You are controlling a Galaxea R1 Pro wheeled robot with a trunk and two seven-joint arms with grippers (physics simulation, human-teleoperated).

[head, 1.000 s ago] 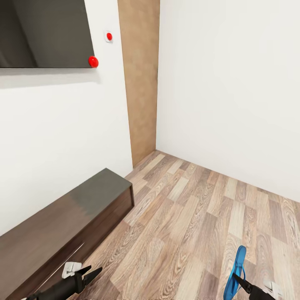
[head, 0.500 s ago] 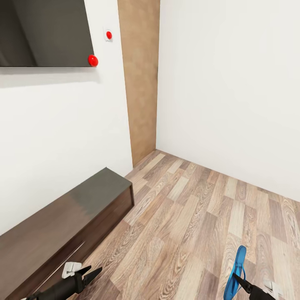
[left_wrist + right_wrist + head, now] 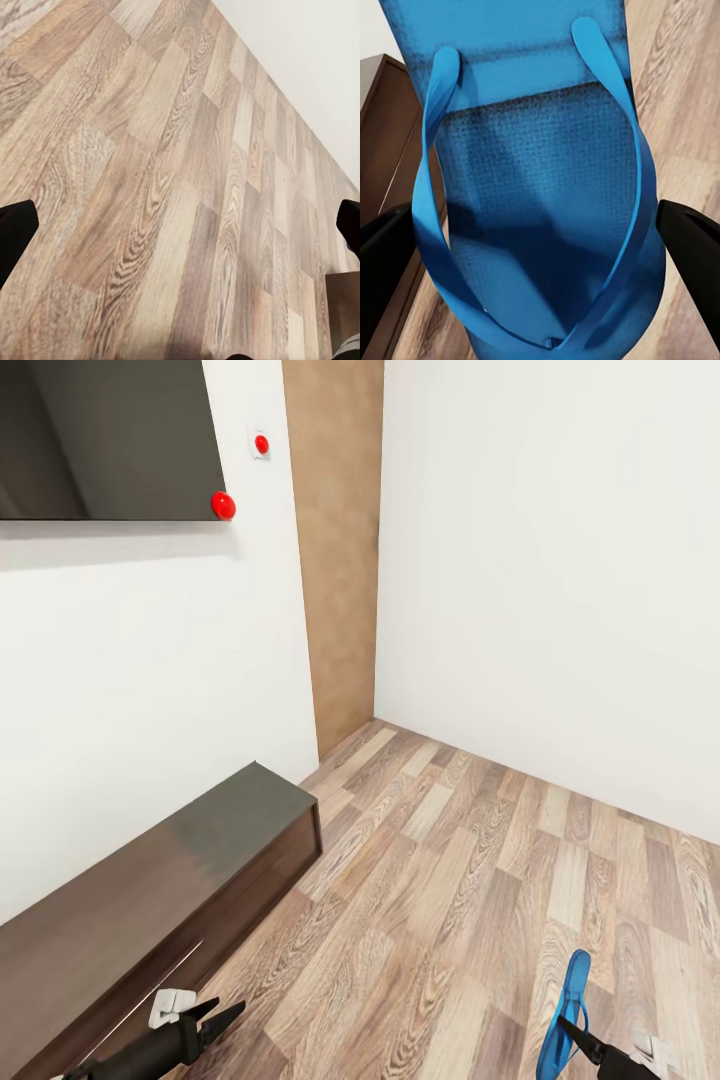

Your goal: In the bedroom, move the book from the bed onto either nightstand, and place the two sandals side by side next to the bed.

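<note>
Right now the robot faces a room corner, and the long low dark cabinet (image 3: 150, 905) against the white wall (image 3: 140, 660) serves as the landmark. Above the cabinet hangs a dark flat screen (image 3: 100, 435) with a red ball (image 3: 223, 506) at its lower corner, and just beyond that a small white wall plate with a red button (image 3: 261, 444). Past the cabinet's far end stands a tall brown panel (image 3: 338, 550) in the corner. Wood-plank floor (image 3: 450, 880) spreads away from the cabinet's front.

Close to the cabinet's near end, the left gripper (image 3: 222, 1017) hangs over the floor with its 2 fingers spread wide apart and nothing between them; the left wrist view has a dark fingertip (image 3: 15, 232) at each edge over bare planks.

Well apart from the cabinet, across the floor, the right gripper (image 3: 572, 1032) grips 1 blue sandal (image 3: 567, 1010), which stands on edge in the air above the planks. In the right wrist view the sandal (image 3: 536, 187) sits between the 2 dark fingers (image 3: 690, 247), its straps facing the camera, with the cabinet's brown side behind it.
</note>
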